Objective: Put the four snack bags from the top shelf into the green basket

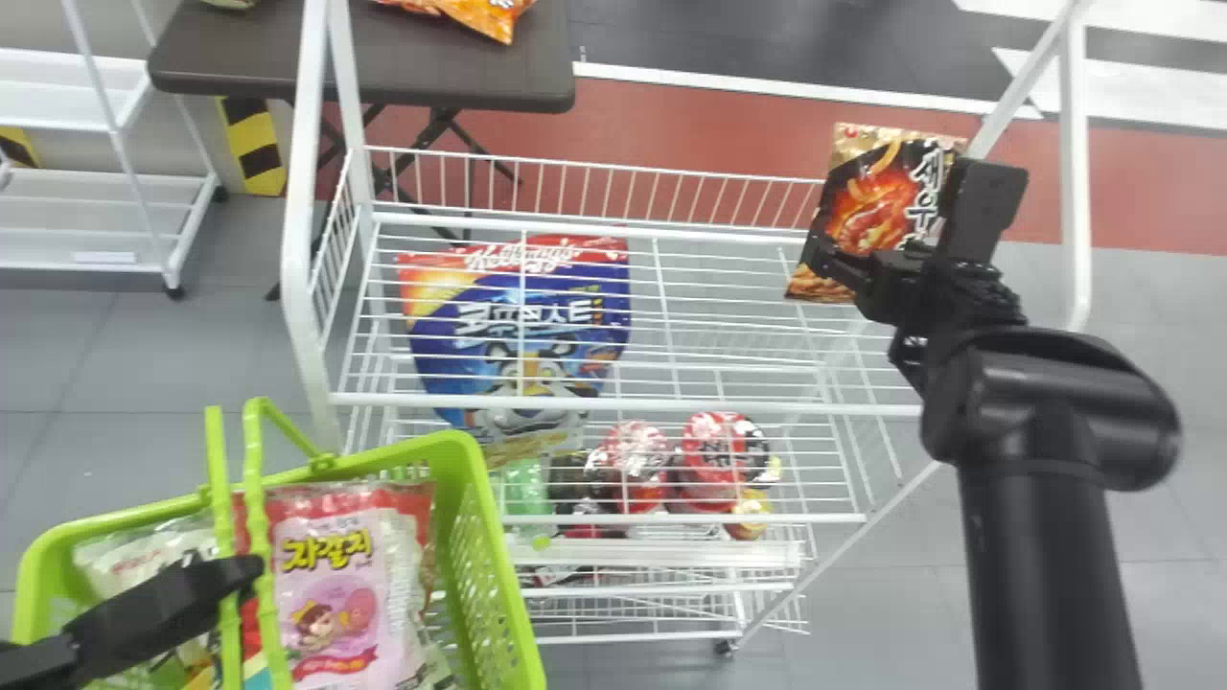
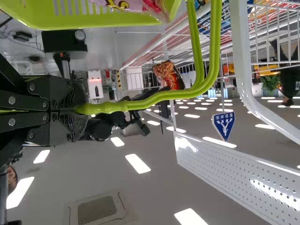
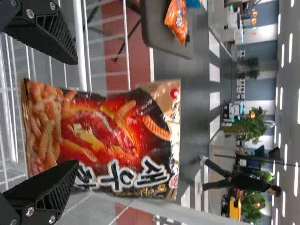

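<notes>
In the head view my right gripper (image 1: 901,230) stands open at the right end of the wire top shelf (image 1: 729,407), one finger on each side of a black-and-red snack bag (image 1: 877,187). The right wrist view shows the bag (image 3: 108,140) upright, reaching in between the spread fingers of my right gripper (image 3: 75,112). At the lower left, my left gripper (image 1: 251,572) is at the handles of the green basket (image 1: 503,594), which holds a pink snack bag (image 1: 335,594) and other bags. The left wrist view has my left gripper (image 2: 83,109) closed on the handles (image 2: 199,51).
A large blue cereal bag (image 1: 522,335) is seen through the wires left of the snack bag. Red cup packages (image 1: 714,450) are lower in the rack. White posts (image 1: 299,220) flank the shelf, and a dark table (image 1: 364,72) with an orange bag stands behind.
</notes>
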Action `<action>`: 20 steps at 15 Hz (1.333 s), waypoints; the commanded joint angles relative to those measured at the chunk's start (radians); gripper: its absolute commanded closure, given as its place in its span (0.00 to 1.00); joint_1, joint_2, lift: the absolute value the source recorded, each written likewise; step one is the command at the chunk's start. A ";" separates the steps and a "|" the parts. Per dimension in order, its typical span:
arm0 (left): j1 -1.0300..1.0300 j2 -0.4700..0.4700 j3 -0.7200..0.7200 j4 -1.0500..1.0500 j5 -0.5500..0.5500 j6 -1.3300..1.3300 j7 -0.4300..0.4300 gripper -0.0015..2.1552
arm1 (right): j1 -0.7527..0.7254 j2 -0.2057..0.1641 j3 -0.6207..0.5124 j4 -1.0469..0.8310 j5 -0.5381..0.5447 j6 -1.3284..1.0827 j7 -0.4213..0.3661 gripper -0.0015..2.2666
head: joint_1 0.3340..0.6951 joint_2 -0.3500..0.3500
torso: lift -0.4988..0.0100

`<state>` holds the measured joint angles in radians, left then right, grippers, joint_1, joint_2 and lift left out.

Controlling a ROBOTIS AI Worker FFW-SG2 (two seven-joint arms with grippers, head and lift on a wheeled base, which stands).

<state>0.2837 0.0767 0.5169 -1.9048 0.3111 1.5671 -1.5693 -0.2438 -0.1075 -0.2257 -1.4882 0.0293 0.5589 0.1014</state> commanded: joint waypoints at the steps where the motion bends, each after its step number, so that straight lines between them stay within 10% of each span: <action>1: -0.001 0.002 -0.002 0.001 0.000 0.004 -0.011 0.99 | -0.080 -0.008 -0.003 0.149 0.060 -0.081 -0.022 0.03 | 1.00 0.17 | 0.98; 5: -0.003 0.006 -0.002 0.012 0.000 0.004 -0.011 0.99 | -0.186 -0.024 -0.003 0.325 0.135 -0.115 -0.028 0.19 | 1.00 0.14 | 0.98; 8: -0.003 0.006 0.002 0.013 0.000 0.004 -0.011 0.99 | -0.166 -0.023 -0.004 0.316 0.116 -0.118 -0.032 0.97 | 1.00 0.13 | 0.98; 20: -0.012 0.003 -0.003 0.021 -0.001 0.004 -0.011 0.99 | 0.288 -0.012 0.023 -0.486 -0.210 0.171 -0.012 0.99 | 1.00 0.15 | 0.98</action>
<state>0.2736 0.0814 0.5151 -1.8829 0.3100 1.5670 -1.5693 -0.0247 -0.1221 -0.2212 -1.8485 -0.1274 0.6778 0.0875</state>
